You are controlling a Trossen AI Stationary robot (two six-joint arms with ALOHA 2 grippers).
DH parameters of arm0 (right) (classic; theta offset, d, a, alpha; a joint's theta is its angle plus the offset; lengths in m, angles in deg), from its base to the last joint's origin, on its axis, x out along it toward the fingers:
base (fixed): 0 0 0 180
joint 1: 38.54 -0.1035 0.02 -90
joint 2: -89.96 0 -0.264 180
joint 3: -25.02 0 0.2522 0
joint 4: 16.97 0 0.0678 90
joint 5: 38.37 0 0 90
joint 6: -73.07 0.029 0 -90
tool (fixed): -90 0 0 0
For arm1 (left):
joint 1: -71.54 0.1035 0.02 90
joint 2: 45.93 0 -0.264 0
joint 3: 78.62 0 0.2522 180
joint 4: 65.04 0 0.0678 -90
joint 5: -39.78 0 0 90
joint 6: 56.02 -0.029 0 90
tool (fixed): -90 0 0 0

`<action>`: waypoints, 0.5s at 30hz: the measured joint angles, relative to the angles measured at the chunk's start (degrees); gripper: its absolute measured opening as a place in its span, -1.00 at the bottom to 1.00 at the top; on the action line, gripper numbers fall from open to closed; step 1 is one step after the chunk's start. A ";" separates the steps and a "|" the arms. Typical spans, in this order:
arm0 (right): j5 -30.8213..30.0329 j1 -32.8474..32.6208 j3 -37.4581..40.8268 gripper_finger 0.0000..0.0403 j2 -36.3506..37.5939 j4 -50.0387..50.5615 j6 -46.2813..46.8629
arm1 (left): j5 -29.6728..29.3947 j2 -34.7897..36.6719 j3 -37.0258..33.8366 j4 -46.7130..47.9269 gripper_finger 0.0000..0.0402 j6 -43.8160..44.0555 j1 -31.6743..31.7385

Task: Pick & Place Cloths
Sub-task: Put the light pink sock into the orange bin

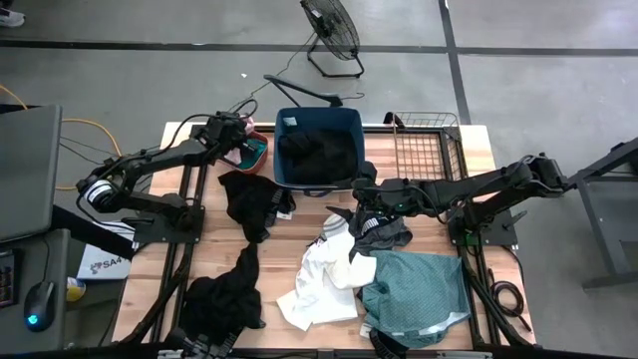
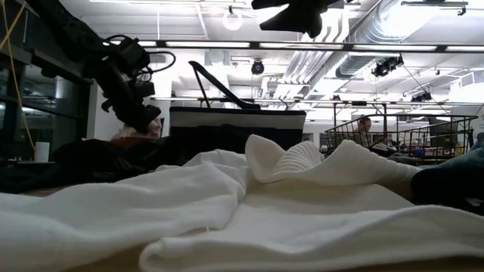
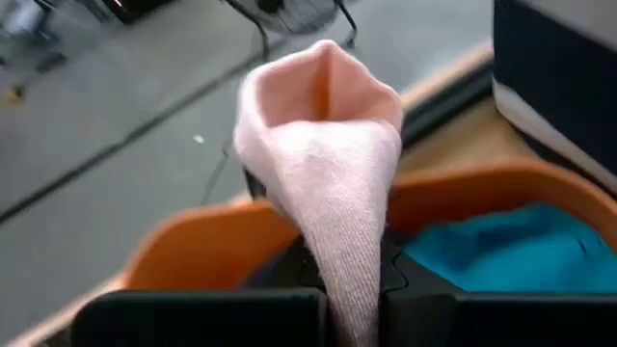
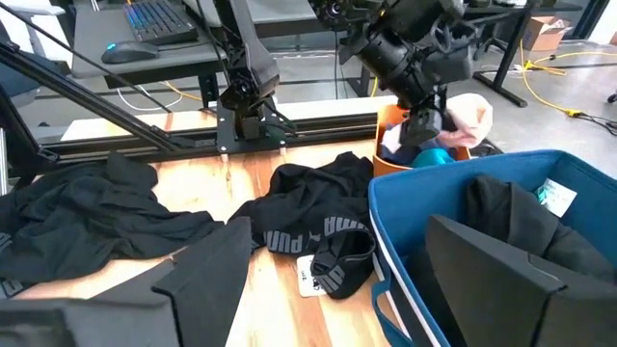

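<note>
My left gripper [image 1: 239,138] is shut on a pale pink cloth [image 3: 323,125] just above the orange basin [image 3: 193,251] at the table's far left; a teal cloth [image 3: 521,246] lies in the basin. My right gripper [image 1: 362,185] is open and empty at the navy tub's [image 1: 319,150] near right corner, above a patterned cloth [image 1: 381,229]. Black cloths [image 1: 319,158] lie in the tub. Two more black cloths [image 1: 254,199] [image 1: 224,299], a white cloth [image 1: 324,279] and a teal-green cloth [image 1: 419,294] lie on the table. My left gripper pinches the pink cloth between its two fingers at a bunched, narrow part [image 3: 352,289]. The rest of the cloth stands out past the fingertips as a folded bulge [image 4: 469,118]. The fingers slant downward over the basin. The cloth is clear of the basin's rim.
A wire basket [image 1: 427,150] stands at the far right beside the tub. A fan [image 1: 332,35] stands on the floor beyond the table. The white cloth [image 2: 227,204] fills the foreground of the low view. A desk with a monitor stands left of the table.
</note>
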 joint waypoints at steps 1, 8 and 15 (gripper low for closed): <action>-0.01 0.00 0.00 0.51 0.00 0.03 0.05 | 0.27 0.00 0.00 0.93 -0.99 0.57 0.00; 0.00 0.00 0.00 0.51 0.00 0.04 0.13 | 0.27 0.00 -0.02 3.08 -0.99 1.19 0.02; 0.00 0.00 0.00 0.51 0.00 0.07 0.15 | 2.23 0.00 -0.04 3.41 -0.99 -6.80 0.02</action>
